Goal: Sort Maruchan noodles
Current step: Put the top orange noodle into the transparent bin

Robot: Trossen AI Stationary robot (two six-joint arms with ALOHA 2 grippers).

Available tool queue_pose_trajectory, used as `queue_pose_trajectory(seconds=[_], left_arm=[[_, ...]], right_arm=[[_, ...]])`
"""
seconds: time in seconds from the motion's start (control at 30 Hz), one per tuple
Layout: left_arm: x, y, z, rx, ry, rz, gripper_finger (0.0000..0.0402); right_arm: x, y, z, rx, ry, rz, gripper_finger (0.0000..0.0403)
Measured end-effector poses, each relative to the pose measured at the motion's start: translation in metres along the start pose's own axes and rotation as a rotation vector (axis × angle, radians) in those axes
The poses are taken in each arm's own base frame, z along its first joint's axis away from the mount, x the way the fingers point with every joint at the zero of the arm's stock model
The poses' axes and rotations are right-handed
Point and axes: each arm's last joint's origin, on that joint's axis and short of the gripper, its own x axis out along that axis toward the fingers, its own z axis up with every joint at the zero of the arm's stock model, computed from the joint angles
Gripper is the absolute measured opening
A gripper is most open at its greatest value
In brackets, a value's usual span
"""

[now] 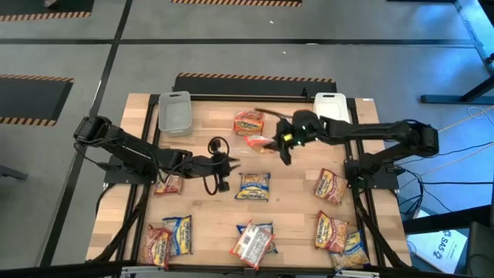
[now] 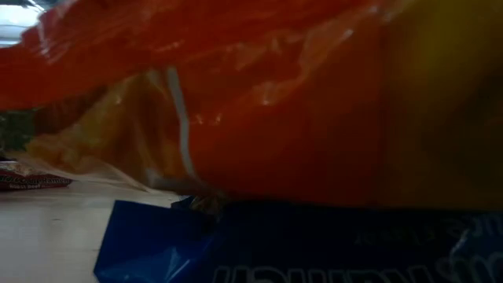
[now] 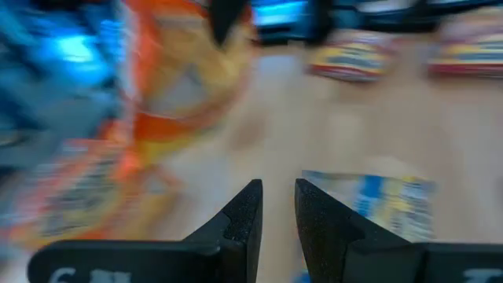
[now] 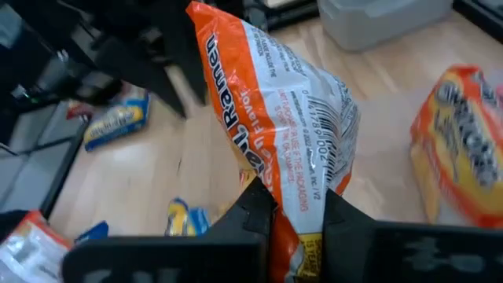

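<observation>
A pale wooden tabletop in a black metal frame (image 1: 224,127) stands on a grey floor (image 1: 231,58) crossed by dark seams and black mats edged in orange-and-black hazard stripes (image 1: 35,79).

Two dark, jointed robot arms, the left arm (image 1: 127,147) at frame left and the right arm (image 1: 386,135) at frame right, carry black cable loops along their links. A small yellow-green marking, perhaps a light, shows near the right wrist. Each gripper ends in two flat black fingers (image 3: 244,224) with angled tips.
</observation>
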Motion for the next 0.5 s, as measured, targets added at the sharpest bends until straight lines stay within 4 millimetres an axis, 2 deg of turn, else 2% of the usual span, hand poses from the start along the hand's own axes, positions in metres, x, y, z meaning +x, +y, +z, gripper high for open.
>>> queue_pose_trajectory(seconds=[0.17, 0.33, 0.5], left_arm=[[-0.006, 0.016, 0.002, 0.022, 0.011, 0.287, 0.0071], [-0.008, 0.022, 0.005, 0.079, 0.02, 0.264, 0.0071], [0.004, 0.046, -0.004, -0.103, 0.088, 0.258, 0.0071]], right_arm=[[-0.003, -0.012, 0.014, -0.056, -0.045, 0.084, 0.0017], [-0.015, -0.015, 0.019, -0.105, -0.071, 0.161, 0.0017], [-0.018, -0.014, 0.029, -0.205, -0.162, 0.243, 0.0017]])
